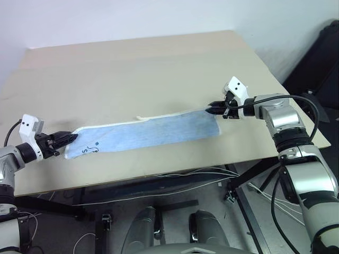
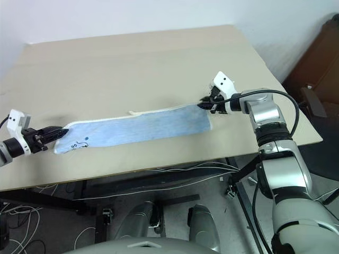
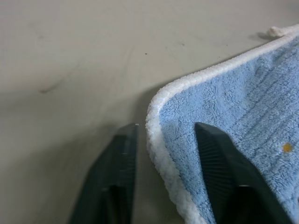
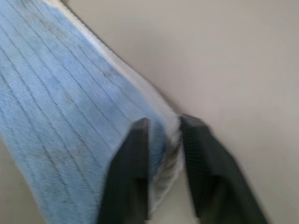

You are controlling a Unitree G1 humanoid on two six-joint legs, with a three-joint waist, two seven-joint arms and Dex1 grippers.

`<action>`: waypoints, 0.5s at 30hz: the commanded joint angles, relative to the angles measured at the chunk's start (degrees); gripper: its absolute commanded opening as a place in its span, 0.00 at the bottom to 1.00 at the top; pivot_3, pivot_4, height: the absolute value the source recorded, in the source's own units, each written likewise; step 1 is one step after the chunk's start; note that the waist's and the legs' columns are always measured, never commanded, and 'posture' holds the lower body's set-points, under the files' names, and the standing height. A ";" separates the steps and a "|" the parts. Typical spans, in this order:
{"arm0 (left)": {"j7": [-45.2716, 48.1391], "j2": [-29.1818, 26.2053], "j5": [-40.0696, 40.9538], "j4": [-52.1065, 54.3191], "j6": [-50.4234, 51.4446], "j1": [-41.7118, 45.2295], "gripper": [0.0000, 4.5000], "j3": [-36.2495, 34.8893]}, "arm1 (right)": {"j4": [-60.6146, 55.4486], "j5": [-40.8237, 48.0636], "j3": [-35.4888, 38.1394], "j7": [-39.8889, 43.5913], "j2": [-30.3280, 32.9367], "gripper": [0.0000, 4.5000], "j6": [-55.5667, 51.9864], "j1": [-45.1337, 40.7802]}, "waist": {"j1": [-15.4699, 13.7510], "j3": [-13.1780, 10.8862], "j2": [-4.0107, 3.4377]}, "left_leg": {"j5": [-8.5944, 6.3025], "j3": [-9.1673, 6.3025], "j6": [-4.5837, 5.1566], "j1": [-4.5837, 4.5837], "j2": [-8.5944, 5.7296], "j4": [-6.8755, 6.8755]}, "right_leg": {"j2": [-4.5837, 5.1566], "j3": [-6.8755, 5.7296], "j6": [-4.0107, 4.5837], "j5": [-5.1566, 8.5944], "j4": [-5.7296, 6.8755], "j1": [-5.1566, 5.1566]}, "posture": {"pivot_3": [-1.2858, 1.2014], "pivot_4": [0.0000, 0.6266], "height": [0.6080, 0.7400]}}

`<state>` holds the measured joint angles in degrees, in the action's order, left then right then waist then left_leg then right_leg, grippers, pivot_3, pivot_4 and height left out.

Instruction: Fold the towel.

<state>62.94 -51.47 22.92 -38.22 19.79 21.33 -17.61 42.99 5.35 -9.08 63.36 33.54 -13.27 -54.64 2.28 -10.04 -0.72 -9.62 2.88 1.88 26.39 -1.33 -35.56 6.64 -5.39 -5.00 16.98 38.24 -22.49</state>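
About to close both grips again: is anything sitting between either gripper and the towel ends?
Nothing visible. The left gripper has its fingers open astride the towel corner edge; the right gripper is open around the opposite end. Bare table beyond.

I saw the towel [image 1: 145, 133], light blue terry with white stitched edging, folded into a long narrow strip lying flat across the worktop [image 1: 143, 63], a small dark mark near its left end.
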 commanded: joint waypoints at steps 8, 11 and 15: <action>-8.05 -1.98 0.28 -0.39 -7.33 1.04 1.00 -7.15 | -0.67 4.29 7.19 -0.44 1.56 1.00 -7.53 -2.12 | 0.09 -0.02 0.03 | -0.01 0.00 0.00 0.01 0.00 0.06 | 0.04 0.01 0.03 -0.02 -0.02 -0.05 | 0.52 0.24 0.96; -8.59 -2.07 4.81 3.40 -5.46 1.53 1.00 -12.24 | -3.35 9.14 11.77 0.30 2.41 1.00 -15.28 -1.00 | -0.05 -0.03 0.05 | -0.01 0.02 0.00 0.02 0.00 0.17 | 0.09 0.02 0.04 -0.03 -0.09 -0.08 | 0.52 0.24 0.96; -6.21 -0.57 11.08 14.46 0.75 -0.60 1.00 -14.84 | -11.32 17.90 18.83 -0.73 2.04 1.00 -28.53 3.64 | -0.25 -0.05 0.15 | -0.01 0.03 0.00 0.04 0.00 0.30 | 0.12 0.01 0.04 -0.02 -0.23 -0.05 | 0.52 0.24 0.96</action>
<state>55.57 -51.78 30.86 -29.35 18.66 21.30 -30.78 35.10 19.27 6.04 63.81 35.27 -36.84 -51.31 2.02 -10.09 -0.56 -9.64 2.92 1.89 26.44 -1.33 -35.25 6.78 -5.37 -4.96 16.95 37.99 -22.52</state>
